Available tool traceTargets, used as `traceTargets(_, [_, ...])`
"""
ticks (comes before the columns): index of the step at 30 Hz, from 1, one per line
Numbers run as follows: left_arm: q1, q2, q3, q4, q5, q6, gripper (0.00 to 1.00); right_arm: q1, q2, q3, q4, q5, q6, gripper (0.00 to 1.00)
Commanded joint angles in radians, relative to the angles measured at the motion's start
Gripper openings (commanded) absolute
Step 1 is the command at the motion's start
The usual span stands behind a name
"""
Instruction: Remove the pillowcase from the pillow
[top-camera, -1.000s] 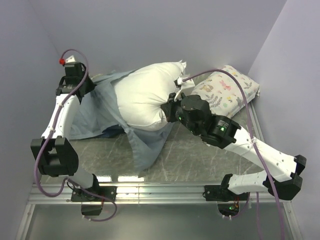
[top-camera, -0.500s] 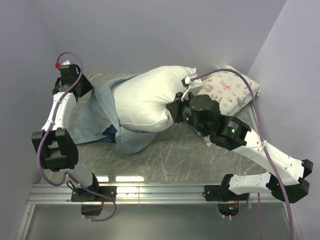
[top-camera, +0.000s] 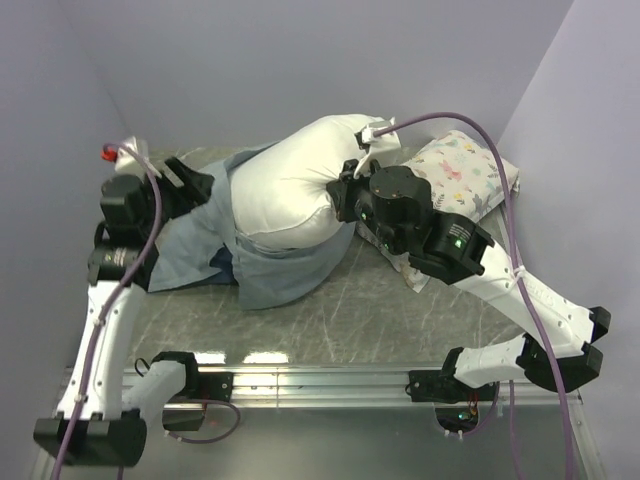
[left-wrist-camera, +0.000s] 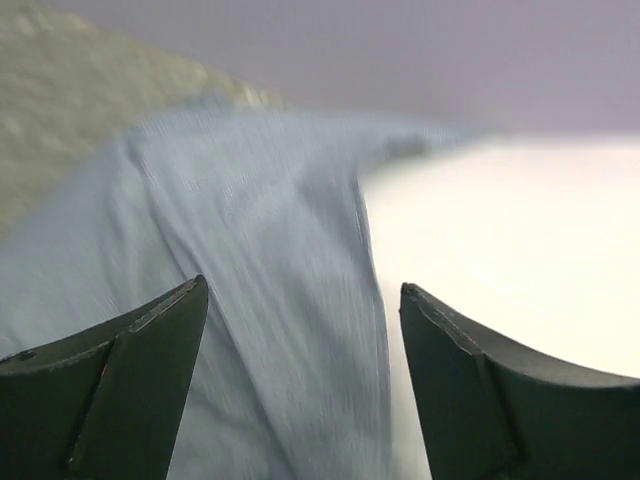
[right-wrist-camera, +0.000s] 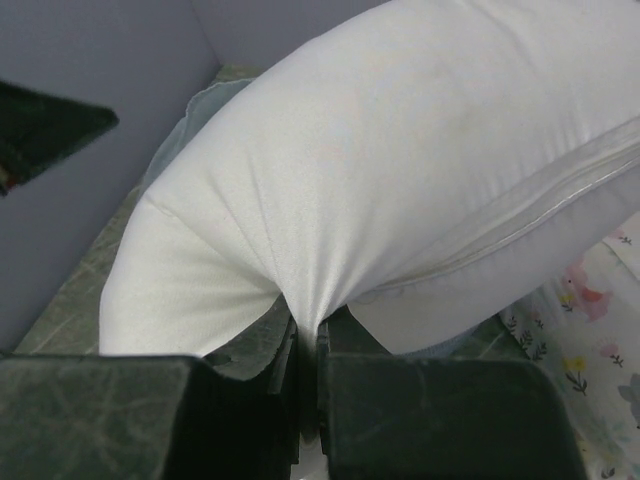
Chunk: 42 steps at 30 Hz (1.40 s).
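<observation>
The white pillow (top-camera: 290, 185) is lifted off the table at its right end, arched over the back of the table. My right gripper (top-camera: 347, 196) is shut on a pinch of its white cover (right-wrist-camera: 308, 300), close under the seam. The pillowcase (top-camera: 200, 240), showing its pale grey-blue inner side, lies crumpled to the left and around the pillow's near, lower end. My left gripper (top-camera: 195, 180) stands open just left of the pillow; the left wrist view is blurred, with pillowcase fabric (left-wrist-camera: 270, 260) beyond its spread fingers (left-wrist-camera: 140, 380) and the pillow (left-wrist-camera: 500, 250) at the right.
A smaller cream pillow with a floral print (top-camera: 455, 185) lies at the back right, partly under my right arm, and shows at the edge (right-wrist-camera: 590, 350) of the right wrist view. Walls close in on the left, back and right. The marbled table (top-camera: 360, 310) is bare in front.
My left gripper opened, let go of the pillowcase and rose. My right gripper raised the pillow's right end higher and farther back. The pillowcase slid down around the pillow's lower end.
</observation>
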Motion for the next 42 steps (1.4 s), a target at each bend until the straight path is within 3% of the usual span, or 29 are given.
traceTargets(1, [-0.063, -0.073, -0.18, 0.014, 0.073, -0.062, 0.83, -0.008, 0.011, 0.084, 0.093, 0.063, -0.039, 0.0])
traceTargets(7, [-0.119, -0.228, -0.384, 0.046, 0.066, -0.111, 0.87, -0.008, 0.043, 0.135, 0.079, 0.087, -0.059, 0.0])
traceTargets(10, [-0.119, -0.207, -0.421, 0.052, 0.037, -0.134, 0.78, -0.009, 0.048, 0.149, 0.07, 0.083, -0.061, 0.0])
traceTargets(11, [-0.119, -0.199, -0.426, 0.051, 0.021, -0.148, 0.57, -0.008, 0.047, 0.158, 0.068, 0.085, -0.064, 0.0])
traceTargets(13, [-0.119, -0.175, -0.443, 0.048, -0.038, -0.177, 0.27, -0.008, 0.048, 0.179, 0.051, 0.103, -0.072, 0.0])
traceTargets(14, [-0.119, -0.168, -0.449, 0.049, -0.06, -0.186, 0.06, -0.008, 0.047, 0.187, 0.048, 0.109, -0.081, 0.0])
traceTargets(15, [-0.119, -0.162, -0.458, 0.051, -0.089, -0.204, 0.0, -0.008, 0.045, 0.193, 0.047, 0.128, -0.085, 0.0])
traceTargets(23, [-0.057, -0.167, -0.411, -0.044, -0.388, -0.201, 0.0, -0.019, -0.01, 0.206, 0.036, 0.194, -0.124, 0.0])
traceTargets(27, [0.003, -0.203, -0.246, -0.121, -0.511, -0.091, 0.0, -0.02, -0.059, 0.172, 0.016, 0.172, -0.102, 0.0])
traceTargets(30, [0.003, -0.191, -0.019, -0.169, -0.582, -0.013, 0.0, -0.019, -0.113, 0.132, 0.01, 0.136, -0.073, 0.0])
traceTargets(34, [0.003, -0.107, 0.221, -0.182, -0.542, 0.09, 0.0, -0.019, -0.188, 0.048, 0.008, 0.051, -0.009, 0.0])
traceTargets(38, [-0.01, 0.054, 0.448, -0.273, -0.395, 0.153, 0.0, -0.019, -0.253, -0.195, 0.065, -0.125, 0.124, 0.0])
traceTargets(42, [-0.187, 0.241, 0.549, -0.353, -0.483, 0.22, 0.0, -0.019, -0.265, -0.49, 0.268, -0.405, 0.246, 0.0])
